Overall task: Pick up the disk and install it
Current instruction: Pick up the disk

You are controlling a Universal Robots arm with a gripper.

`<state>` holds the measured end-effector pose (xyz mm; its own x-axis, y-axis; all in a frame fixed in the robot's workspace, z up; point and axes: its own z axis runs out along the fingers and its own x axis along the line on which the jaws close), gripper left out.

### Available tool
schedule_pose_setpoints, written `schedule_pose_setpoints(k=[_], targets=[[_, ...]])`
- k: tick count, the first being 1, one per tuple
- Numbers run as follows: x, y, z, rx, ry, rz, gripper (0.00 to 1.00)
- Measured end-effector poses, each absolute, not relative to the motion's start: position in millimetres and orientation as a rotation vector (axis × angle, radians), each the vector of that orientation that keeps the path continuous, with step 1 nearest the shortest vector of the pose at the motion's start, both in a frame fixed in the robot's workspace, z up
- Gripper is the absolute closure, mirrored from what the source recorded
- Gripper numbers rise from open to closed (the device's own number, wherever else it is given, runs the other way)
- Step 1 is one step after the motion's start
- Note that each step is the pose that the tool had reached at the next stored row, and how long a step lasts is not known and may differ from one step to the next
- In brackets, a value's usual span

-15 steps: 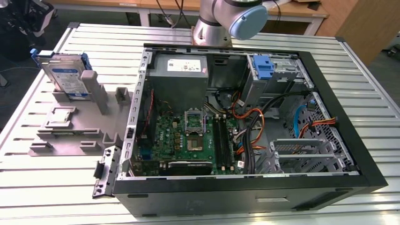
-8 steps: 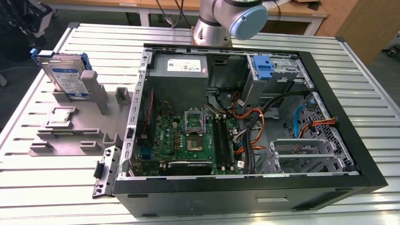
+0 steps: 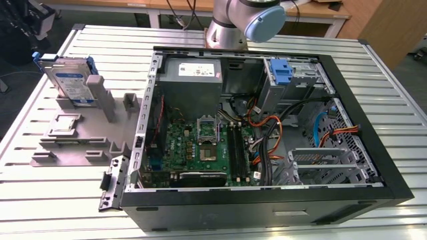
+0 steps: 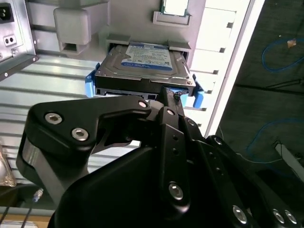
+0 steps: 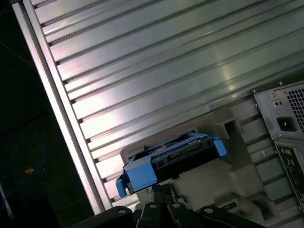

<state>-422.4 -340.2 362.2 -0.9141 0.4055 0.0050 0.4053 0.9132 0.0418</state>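
- The gripper (image 4: 173, 97) is held just at the disk's (image 4: 142, 66) near edge. Whether it is released or clenched cannot be told, and contact is perhaps not yet made.
- The disk is stood on edge in a grey stand (image 3: 80, 135) on the slatted table (image 3: 40, 200), at the exterior view's left, beside the open computer case (image 3: 253, 202).
- A sound pick would be centred between the ends of the blue bracket (image 4: 198, 97) and squared to the flat faces, with the disk lifted straight out of the slot.

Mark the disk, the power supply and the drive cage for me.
disk (image 4: 146, 57): second wrist view, on its white-and-blue label.
power supply (image 3: 193, 70): exterior view, on its white sticker.
drive cage (image 3: 281, 73): exterior view, on its blue plastic latch.
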Motion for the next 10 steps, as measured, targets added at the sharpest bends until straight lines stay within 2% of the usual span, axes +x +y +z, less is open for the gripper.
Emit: schedule_pose_setpoints(k=[10], targets=[[-422.4,-340.2,361.9,0.778,3.037,0.065,0.90]])
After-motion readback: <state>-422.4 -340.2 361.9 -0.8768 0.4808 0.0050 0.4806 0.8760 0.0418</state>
